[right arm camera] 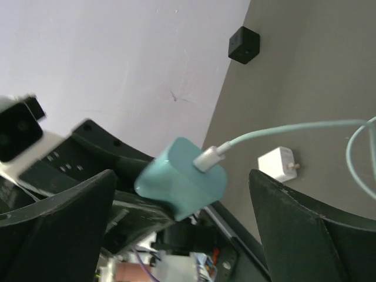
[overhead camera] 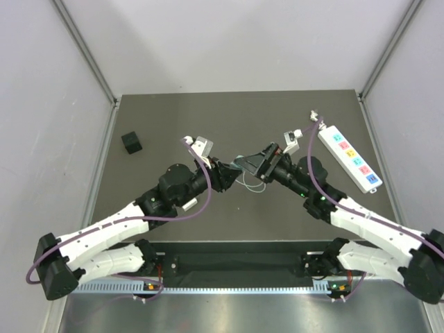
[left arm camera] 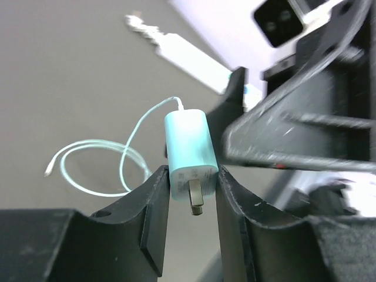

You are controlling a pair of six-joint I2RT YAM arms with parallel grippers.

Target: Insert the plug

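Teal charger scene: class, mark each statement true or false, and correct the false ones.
1. The left gripper is shut on the teal charger. True.
2. The charger is plugged into the power strip. False: it is held between the arms, apart from the strip.
3. The right gripper clamps the charger. False: its fingers stand wide open on either side.
4. A black cube sits on the left side of the table. True.

Teal plug, white power strip, black cube
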